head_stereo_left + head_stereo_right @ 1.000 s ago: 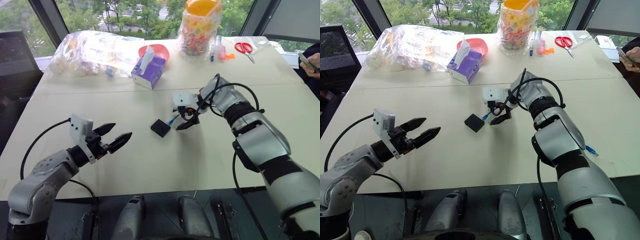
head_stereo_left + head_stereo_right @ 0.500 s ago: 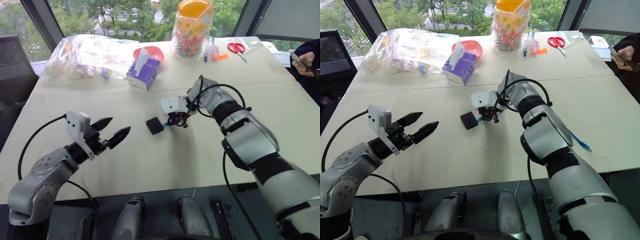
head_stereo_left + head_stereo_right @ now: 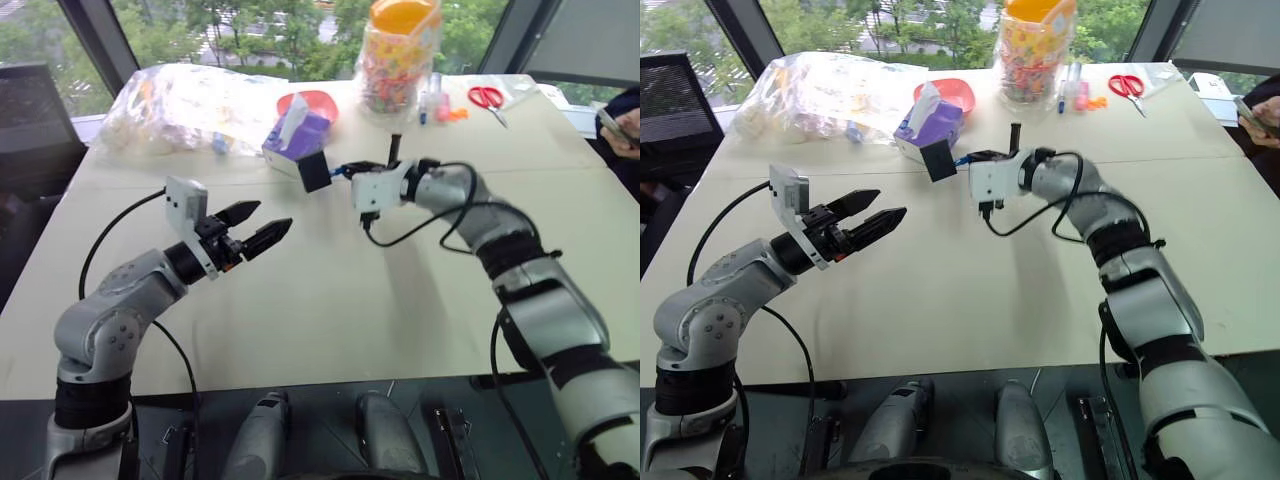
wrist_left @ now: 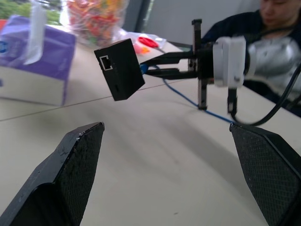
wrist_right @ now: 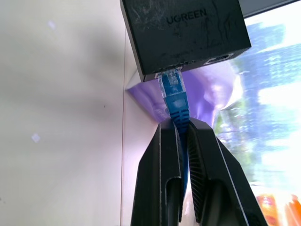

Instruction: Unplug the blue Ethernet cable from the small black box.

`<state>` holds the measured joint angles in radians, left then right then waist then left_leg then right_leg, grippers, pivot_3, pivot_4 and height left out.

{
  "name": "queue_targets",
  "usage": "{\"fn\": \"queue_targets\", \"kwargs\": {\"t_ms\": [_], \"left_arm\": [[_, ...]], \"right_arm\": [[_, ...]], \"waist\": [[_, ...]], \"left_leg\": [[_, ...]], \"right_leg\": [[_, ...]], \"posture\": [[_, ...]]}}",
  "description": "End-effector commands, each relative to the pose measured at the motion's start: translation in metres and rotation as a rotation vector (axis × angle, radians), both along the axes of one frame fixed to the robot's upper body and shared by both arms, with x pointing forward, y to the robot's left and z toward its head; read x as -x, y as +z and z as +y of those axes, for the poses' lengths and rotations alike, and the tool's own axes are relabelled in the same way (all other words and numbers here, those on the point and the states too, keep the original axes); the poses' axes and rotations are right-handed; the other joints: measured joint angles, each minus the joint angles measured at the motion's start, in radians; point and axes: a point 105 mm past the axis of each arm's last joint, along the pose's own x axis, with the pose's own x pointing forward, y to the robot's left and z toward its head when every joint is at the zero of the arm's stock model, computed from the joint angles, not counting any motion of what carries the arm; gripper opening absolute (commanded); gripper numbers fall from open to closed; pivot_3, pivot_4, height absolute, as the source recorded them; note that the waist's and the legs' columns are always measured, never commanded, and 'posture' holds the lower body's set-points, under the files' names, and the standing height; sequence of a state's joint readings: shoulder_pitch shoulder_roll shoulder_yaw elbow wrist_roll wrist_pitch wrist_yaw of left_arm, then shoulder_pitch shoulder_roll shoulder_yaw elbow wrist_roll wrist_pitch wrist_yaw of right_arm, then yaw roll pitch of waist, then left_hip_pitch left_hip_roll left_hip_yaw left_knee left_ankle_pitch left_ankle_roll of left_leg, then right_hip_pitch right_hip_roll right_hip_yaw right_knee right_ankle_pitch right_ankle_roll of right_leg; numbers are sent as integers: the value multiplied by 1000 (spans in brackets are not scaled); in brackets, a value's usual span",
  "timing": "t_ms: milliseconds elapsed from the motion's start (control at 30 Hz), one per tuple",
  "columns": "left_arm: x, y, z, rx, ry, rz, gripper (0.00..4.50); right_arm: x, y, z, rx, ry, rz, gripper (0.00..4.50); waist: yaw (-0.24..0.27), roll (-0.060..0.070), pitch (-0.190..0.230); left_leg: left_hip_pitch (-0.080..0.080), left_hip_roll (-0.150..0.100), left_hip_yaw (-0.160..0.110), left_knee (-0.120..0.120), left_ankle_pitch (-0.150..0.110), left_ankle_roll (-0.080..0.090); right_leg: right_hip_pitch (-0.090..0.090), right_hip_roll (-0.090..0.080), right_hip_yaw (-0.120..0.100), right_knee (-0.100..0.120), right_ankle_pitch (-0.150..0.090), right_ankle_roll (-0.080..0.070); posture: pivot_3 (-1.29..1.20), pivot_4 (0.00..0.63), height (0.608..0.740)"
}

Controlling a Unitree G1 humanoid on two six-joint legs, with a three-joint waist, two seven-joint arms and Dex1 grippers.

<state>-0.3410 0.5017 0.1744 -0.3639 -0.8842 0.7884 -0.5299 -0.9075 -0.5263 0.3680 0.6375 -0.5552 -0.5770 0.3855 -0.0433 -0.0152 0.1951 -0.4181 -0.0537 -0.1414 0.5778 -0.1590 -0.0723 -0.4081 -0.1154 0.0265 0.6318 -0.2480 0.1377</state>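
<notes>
Silver arms (image 3: 110, 320), black fingers (image 4: 75, 174) (textured pads), black cables.

We see a small matt black plastic box (image 5: 184, 33), its face finely scuffed. The thin blue Ethernet cable (image 5: 176, 104) has a smooth, clear plastic plug. The beige bench (image 3: 330, 300) looks smooth and matt; the left gripper's black fingers (image 4: 70, 165) are rough-textured.

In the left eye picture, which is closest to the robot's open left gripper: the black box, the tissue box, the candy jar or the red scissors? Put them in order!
From the left gripper:
1. Black box, held up in the air just past it, on the blue cable.
2. Tissue box, right behind the black box.
3. Candy jar, farther back.
4. Scissors, far right corner.
</notes>
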Motion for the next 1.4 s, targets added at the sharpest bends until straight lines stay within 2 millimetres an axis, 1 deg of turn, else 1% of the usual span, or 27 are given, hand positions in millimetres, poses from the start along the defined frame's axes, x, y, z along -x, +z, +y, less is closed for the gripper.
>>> {"fn": "queue_targets", "kwargs": {"t_ms": [33,133,233,367,500,633,800,933,1100,1233,1400], "left_arm": [[1,14,-8,12,-103,-10,4500],[-1,14,-13,-18,-148,-8,4500],[-3,13,-16,-31,-166,-10,4500],[-4,11,-21,-52,-190,-17,4500],[-6,8,-20,-75,-182,-28,4500],[-6,7,-18,-92,-176,-38,4500],[-9,12,-10,-91,-153,-57,4500],[-13,14,-9,-85,-143,-64,4500],[-19,14,-14,-78,-152,-71,4500],[-20,18,-16,-64,-168,-84,4500],[-20,19,-19,-57,-183,-89,4500]], "right_arm": [[32,19,15,-61,69,-192,27],[49,18,20,-103,68,-221,27],[56,18,22,-119,54,-231,27],[58,19,24,-125,41,-224,27],[61,24,25,-131,49,-233,27],[58,34,16,-161,8,-247,27],[58,38,7,-164,-13,-241,27],[63,37,9,-200,0,-197,27],[73,32,17,-265,15,-96,27],[79,27,20,-269,29,-45,27],[80,26,21,-266,34,-26,27]], "waist": [[-1,0,0],[-6,0,0],[-1,0,0],[6,-1,0],[4,-1,0],[1,-1,0],[2,-1,0],[2,-1,0],[2,-1,0],[2,-1,0],[2,-1,0]], "left_leg": [[0,0,0,0,0,0],[0,0,1,0,0,0],[1,0,1,2,1,0],[2,0,0,3,1,0],[2,0,0,3,1,0],[2,0,0,2,1,0],[2,0,0,2,1,0],[2,0,0,2,1,0],[2,0,0,2,1,0],[2,0,0,2,1,0],[2,0,0,2,1,0]], "right_leg": [[0,0,0,0,0,1],[-1,0,0,1,0,1],[1,0,0,1,-1,-2],[3,0,0,0,-1,-3],[3,0,0,0,-1,-3],[3,0,0,0,-1,-3],[3,0,0,0,-1,-3],[3,0,0,0,-1,-3],[3,0,0,0,-1,-3],[3,0,0,0,-1,-2],[3,0,0,0,-1,-2]], "posture": [[0,150,728],[0,150,728],[0,150,728],[0,150,728],[0,150,728],[0,150,728],[0,150,728],[0,150,728],[0,150,728],[0,150,728],[0,150,728]]}}
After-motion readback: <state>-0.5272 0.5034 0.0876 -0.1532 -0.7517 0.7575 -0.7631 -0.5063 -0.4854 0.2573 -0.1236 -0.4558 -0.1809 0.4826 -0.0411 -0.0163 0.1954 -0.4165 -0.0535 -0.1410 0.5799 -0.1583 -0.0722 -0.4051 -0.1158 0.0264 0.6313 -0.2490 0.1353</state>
